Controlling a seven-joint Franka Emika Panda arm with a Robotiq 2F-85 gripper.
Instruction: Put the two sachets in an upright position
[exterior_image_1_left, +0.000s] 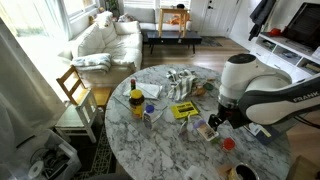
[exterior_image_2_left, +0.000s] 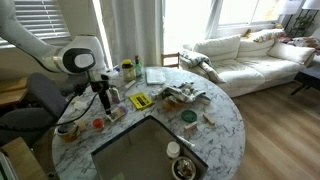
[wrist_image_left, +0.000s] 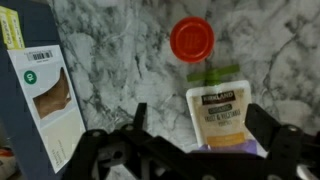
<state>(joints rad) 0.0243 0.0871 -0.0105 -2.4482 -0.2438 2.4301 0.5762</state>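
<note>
Sachet (wrist_image_left: 222, 105) lies partly hidden beneath the end effector (wrist_image_left: 199, 120).

Table: round table (exterior_image_1_left: 165, 155) with a white and grey stone top | Sofa: big white sofa (exterior_image_2_left: 245, 55) near the windows | Chair: wooden chair (exterior_image_1_left: 72, 88) just beside the table | Floor: brown wood floor (exterior_image_2_left: 285, 135) | Windows: tall bright window (exterior_image_2_left: 185, 20), blinds (exterior_image_2_left: 40, 15) on another | Light: soft daylight fills the room
</note>
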